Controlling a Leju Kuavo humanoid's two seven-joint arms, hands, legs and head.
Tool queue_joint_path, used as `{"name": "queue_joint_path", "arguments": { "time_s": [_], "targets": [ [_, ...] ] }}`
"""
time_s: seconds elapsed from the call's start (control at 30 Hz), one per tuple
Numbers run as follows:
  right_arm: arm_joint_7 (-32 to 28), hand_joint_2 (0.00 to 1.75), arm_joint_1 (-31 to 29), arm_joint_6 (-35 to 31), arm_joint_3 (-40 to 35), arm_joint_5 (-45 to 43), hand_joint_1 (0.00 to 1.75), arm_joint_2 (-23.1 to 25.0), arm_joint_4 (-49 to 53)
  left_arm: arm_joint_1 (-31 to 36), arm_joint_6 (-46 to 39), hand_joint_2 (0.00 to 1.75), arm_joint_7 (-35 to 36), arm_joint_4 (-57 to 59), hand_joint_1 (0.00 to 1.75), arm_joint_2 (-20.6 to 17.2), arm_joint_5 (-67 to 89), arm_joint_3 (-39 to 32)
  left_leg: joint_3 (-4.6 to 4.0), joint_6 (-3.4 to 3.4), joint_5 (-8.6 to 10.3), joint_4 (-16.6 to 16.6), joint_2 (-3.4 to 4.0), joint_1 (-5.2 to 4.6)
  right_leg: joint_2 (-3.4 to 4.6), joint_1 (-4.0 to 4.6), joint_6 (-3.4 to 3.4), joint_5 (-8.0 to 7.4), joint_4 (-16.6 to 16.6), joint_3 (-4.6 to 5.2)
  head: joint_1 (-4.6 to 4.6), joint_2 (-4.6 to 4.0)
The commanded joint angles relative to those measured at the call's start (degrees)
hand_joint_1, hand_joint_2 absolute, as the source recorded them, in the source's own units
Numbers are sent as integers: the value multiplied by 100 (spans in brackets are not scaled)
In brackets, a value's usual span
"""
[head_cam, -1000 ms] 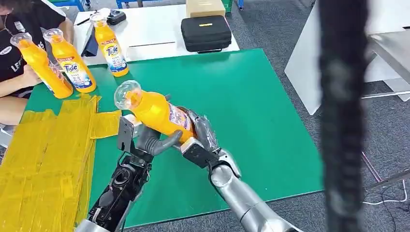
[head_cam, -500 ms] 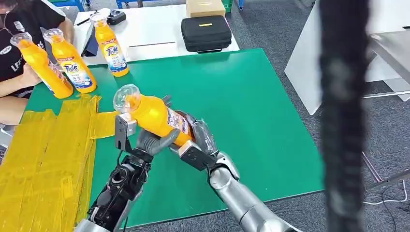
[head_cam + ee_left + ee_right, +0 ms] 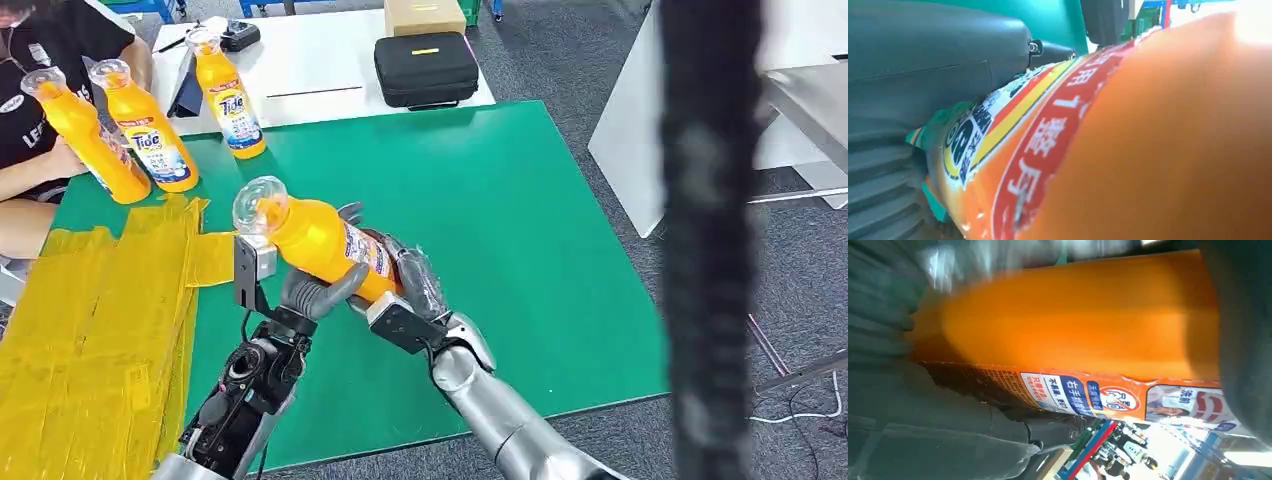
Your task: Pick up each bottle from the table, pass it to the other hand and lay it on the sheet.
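Orange plastic detergent bottle (image 3: 318,240) with a clear rounded cap, held tilted above the green tabletop (image 3: 520,230), cap end up and toward the robot's left, just beside the yellow sheet (image 3: 90,330). Both hands grip it. Left hand (image 3: 300,292) wraps the body from below, thick grey thumb across the near side; left wrist view has the printed label (image 3: 1013,150) pressed against the grey palm cover. Right hand (image 3: 405,285) clasps the base end, fingers curled over the far side; right wrist view has the orange body (image 3: 1073,315) lying along the hand.

Surroundings: yellow sheet covers the left part of the tabletop, crinkled, one flap reaching toward the held bottle. Three more orange bottles at the far left: one upright at the far edge (image 3: 228,95), one upright beside the sheet (image 3: 145,128), one tilted (image 3: 80,125) in a seated person's hand (image 3: 62,158). Black zip case (image 3: 425,68) on a white table beyond. Dark blurred vertical bar (image 3: 705,240) crosses the right of the head view.

Both forearms rise from below and meet under the bottle.
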State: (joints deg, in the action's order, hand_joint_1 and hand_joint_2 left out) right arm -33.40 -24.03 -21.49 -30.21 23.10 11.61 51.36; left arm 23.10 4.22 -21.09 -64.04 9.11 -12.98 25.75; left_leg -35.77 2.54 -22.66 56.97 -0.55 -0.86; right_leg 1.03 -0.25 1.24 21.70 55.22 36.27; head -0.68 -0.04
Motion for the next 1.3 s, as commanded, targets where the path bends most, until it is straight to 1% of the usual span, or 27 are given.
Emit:
{"name": "queue_joint_path", "arguments": {
  "time_s": [0.03, 0.07, 0.13, 0.17, 0.2, 0.23, 0.3, 0.33, 0.37, 0.43, 0.47, 0.57, 0.6, 0.67, 0.7, 0.73, 0.77, 0.83, 0.87, 0.9, 0.93, 1.0, 1.13, 1.2, 1.23, 1.27, 1.3],
  "targets": [
    [-4, 175, 76, 58, -352, 55, 175, -118, -167, 195, -316, 175, -82, -129, 175, -22, -23, -53, 36, -23, -20, 5, -9, 9, -22, 9, -3, 23, 2, -41, -2, 0],
    [-5, 175, 61, 74, -336, 61, 175, -97, -173, 184, -391, 175, -123, -169, 175, -28, 12, -65, 21, -15, -10, 0, -9, 7, -17, 7, -2, 12, -3, -26, -2, 0],
    [8, 175, 35, 110, -312, 56, 175, -83, -197, 119, -512, 175, -200, -313, 175, -28, 52, -120, 38, -25, -24, 9, -4, 9, -18, 10, -3, 25, 6, -42, -2, 0],
    [6, 175, 37, 110, -299, 52, 175, -84, -207, 82, -559, 175, -231, -374, 175, -21, 52, -159, 24, -17, -14, 3, 0, 6, -11, 6, -2, 14, 0, -26, -2, 0],
    [-5, 175, 47, 101, -279, 45, 175, -92, -214, 27, -650, 175, -318, -464, 175, -9, 86, -208, 35, -23, -23, 9, 0, 9, -15, 10, -3, 23, 5, -39, 0, 0],
    [-17, 175, 51, 101, -276, 44, 175, -99, -218, 14, -649, 175, -318, -485, 175, -12, 86, -212, 20, -15, -11, 2, -3, 6, -15, 6, -2, 13, 0, -22, -2, 0],
    [-27, 175, 57, 101, -273, 42, 175, -105, -222, 2, -647, 175, -318, -511, 175, -16, 86, -217, 29, -19, -16, 5, -7, 8, -20, 8, -2, 19, 2, -33, -2, 0],
    [-35, 175, 67, 92, -260, 39, 175, -111, -216, -14, -721, 175, -382, -543, 175, -5, 121, -244, 15, -14, -9, 2, -4, 7, -14, 8, -2, 10, -2, -18, -2, 0],
    [-44, 175, 85, 83, -251, 34, 175, -119, -201, -53, -790, 175, -481, -620, 175, 21, 104, -312, 30, -21, -18, 7, -7, 9, -21, 9, -2, 21, 3, -34, 0, 0],
    [-58, 175, 138, 66, -223, 2, 175, -154, -143, -161, -891, 175, -694, -930, 175, 34, -39, -508, 31, -20, -18, 7, -8, 9, -23, 10, -2, 21, 2, -35, 0, 0],
    [-63, 175, 154, 59, -208, -18, 175, -170, -119, -195, -948, 175, -739, -1074, 175, 25, -74, -587, 20, -16, -12, 4, -6, 8, -17, 8, -1, 14, 0, -23, -2, 0],
    [-79, 175, 198, 49, -149, -50, 175, -206, -42, -235, -1071, 175, -815, -1358, 175, -14, -129, -771, 25, -20, -19, 10, -5, 10, -19, 11, -2, 20, 4, -29, -2, 0],
    [-79, 175, 192, 51, -150, -50, 175, -201, -34, -228, -1067, 175, -815, -1370, 175, -30, -129, -781, 6, -12, -5, 2, -2, 7, -13, 7, -2, 7, -2, -8, 2, 0],
    [-70, 175, 238, 38, -89, -55, 175, -195, 47, -255, -1227, 175, -911, -1429, 175, -3, -39, -841, 41, -31, -30, 16, -11, 15, -32, 16, -5, 35, 12, -46, 0, 0],
    [-72, 175, 270, 30, -30, -55, 61, -191, 121, -257, -1404, 175, -1014, -1481, 175, -8, 111, -868, 18, -18, -10, 5, -12, 11, -27, 11, -3, 15, 0, -21, -4, 0],
    [-78, 175, 330, -19, 47, -72, 0, -195, 267, -268, -1559, 175, -1081, -1583, 175, -21, 216, -939, 28, -22, -15, 7, -20, 14, -36, 15, -4, 23, 0, -34, 0, 0],
    [-85, 175, 368, -32, 72, -70, 0, -206, 363, -289, -1633, 175, -1104, -1659, 175, -31, 267, -986, 6, -10, 0, -1, -13, 5, -19, 5, -2, 6, -3, -6, -4, 0],
    [-32, 175, 520, -33, 170, -85, 0, -304, 778, -346, -1719, 175, -1104, -1887, 175, -76, 298, -1215, 37, -28, -24, 15, -18, 15, -35, 16, -3, 30, 7, -43, -2, 0],
    [-13, 175, 573, -49, 209, -46, 0, -345, 926, -367, -1729, 175, -1103, -1946, 175, -88, 301, -1332, 22, -19, -15, 8, -3, 9, -17, 10, -2, 18, 3, -23, -2, 0],
    [-7, 175, 628, -84, 247, -15, 0, -378, 1066, -389, -1741, 175, -1082, -1989, 175, -90, 277, -1446, 30, -23, -21, 12, -4, 11, -20, 12, -2, 24, 5, -32, -2, 0],
    [-8, 175, 685, -121, 290, -7, 0, -419, 1217, -408, -1727, 175, -1055, -2024, 175, -102, 213, -1581, 4, -12, -4, 4, -5, 4, -12, 3, -1, 8, 2, -3, 0, 0],
    [-3, 175, 768, -191, 370, 20, 0, -462, 1438, -440, -1648, 175, -1052, -2046, 175, -125, 91, -1760, 19, -20, -19, 11, 4, 4, -8, 4, -1, 19, 9, -19, -2, 0],
    [-3, 175, 774, -189, 379, 20, 0, -473, 1472, -449, -1621, 175, -1060, -2041, 175, -155, 68, -1793, 32, -27, -22, 9, -9, 7, -28, 7, -3, 28, 9, -36, 0, 0],
    [5, 175, 839, -299, 440, 57, 0, -468, 1570, -464, -1580, 175, -1101, -2021, 175, -126, -38, -1898, 12, -16, -8, 0, -3, 1, -13, 1, -2, 11, 1, -12, 0, 0],
    [8, 175, 883, -322, 488, 46, 0, -480, 1652, -469, -1587, 175, -1134, -2026, 175, -140, -41, -1959, 22, -20, -14, 3, 0, 4, -13, 4, -2, 16, 2, -23, 0, 0],
    [9, 175, 949, -361, 546, 39, 0, -501, 1776, -474, -1742, 175, -1296, -2047, 175, -161, 137, -2043, 29, -24, -20, 5, 5, 6, -10, 6, -3, 20, 4, -29, -2, 0],
    [12, 175, 1002, -396, 595, 33, 0, -523, 1899, -451, -2274, 175, -1575, -2070, 175, -205, 746, -2094, 35, -27, -24, 8, 0, 7, -19, 7, -3, 26, 7, -37, 2, 0]
  ]
}}
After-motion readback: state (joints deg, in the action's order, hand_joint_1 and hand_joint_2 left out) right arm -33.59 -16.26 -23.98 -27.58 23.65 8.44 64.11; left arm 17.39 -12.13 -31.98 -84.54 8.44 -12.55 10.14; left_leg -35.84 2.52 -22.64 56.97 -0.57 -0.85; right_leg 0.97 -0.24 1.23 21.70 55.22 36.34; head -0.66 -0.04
